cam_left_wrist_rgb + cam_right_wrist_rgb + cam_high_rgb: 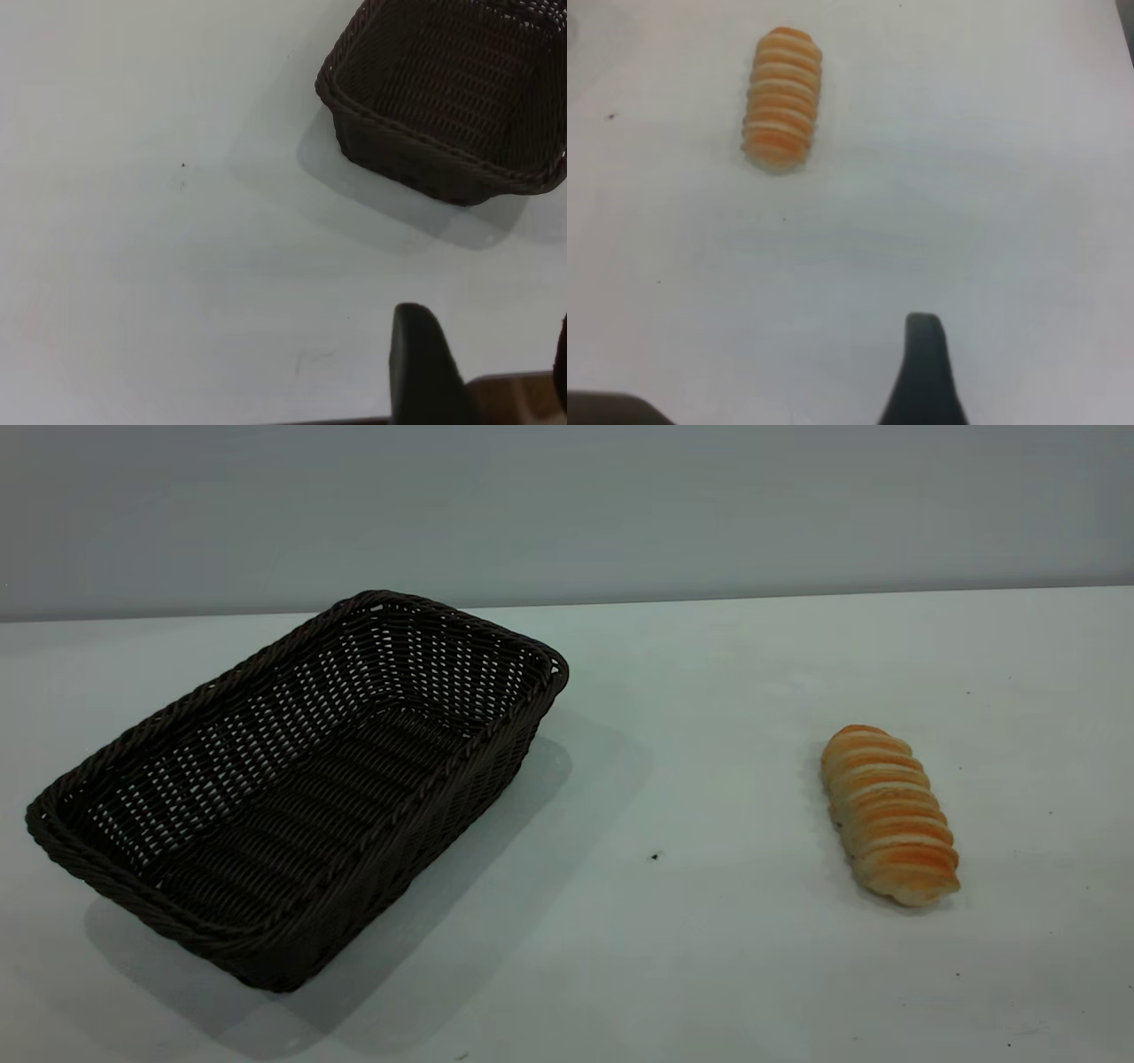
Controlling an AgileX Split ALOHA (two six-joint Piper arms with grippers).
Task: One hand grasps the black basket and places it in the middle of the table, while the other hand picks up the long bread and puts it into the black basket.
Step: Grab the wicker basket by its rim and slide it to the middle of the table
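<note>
White matte table (pixel 709 974) is noted as the largest item, bare apart from two objects and a few dark specks (pixel 655 856). The black basket (pixel 292 779), woven wicker with openwork sides, is seen resting toward the table's left side in the exterior view, set at an angle, empty, and not yet at the middle. The long bread (pixel 889 815), a golden-orange ridged loaf, is seen lying flat on the right side, well apart from the basket. Neither arm is visible in the exterior view. In the left wrist view a dark finger (pixel 425 372) of the left gripper is seen near the table edge, well short of the basket (pixel 452 97); in the right wrist view one finger (pixel 924 372) of the right gripper is seen, well short of the bread (pixel 782 97). Both claws are apart; how far the left one is cannot be told. Nothing is judged done: both the basket placement and the bread transfer remain.
</note>
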